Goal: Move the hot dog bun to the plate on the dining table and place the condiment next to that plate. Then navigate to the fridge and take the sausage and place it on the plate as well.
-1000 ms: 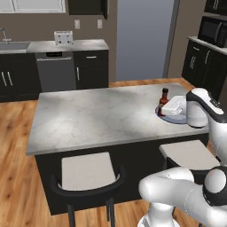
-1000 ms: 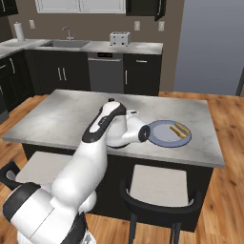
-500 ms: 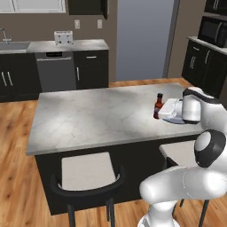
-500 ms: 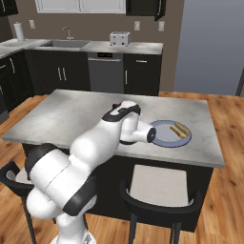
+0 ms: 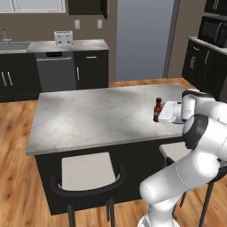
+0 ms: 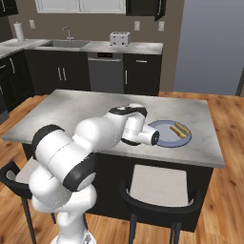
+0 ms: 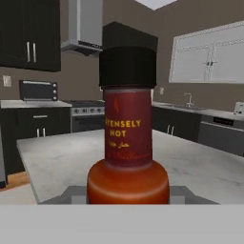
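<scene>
**Holding the sauce bottle beside the plate**

Gripping the sauce bottle (image 7: 127, 143) low on its round body, my jaws (image 5: 160, 113) are pinched on it from both sides; in the hand view it stands upright right in front of me, black cap on top and red label facing me. From the left base view the bottle (image 5: 157, 110) stands at the right end of the tabletop (image 5: 93, 117), close to its near edge, with my hand just to the right of it. I cannot tell whether its base already rests on the marble or hangs just above it.

The plate (image 6: 167, 134) lies on the same end of the tabletop, and the bun (image 6: 180, 129) already rests on its far right part.

By my judgement the bottle is light, stiff and smooth-sided, likely glass or hard plastic, so it can slip if squeezed too softly and may tip because it is tall and narrow-necked. The wide lower body is the right place to hold it, not the neck or cap. It should be let go only once it stands flat, near the plate's rim but not on it.
</scene>
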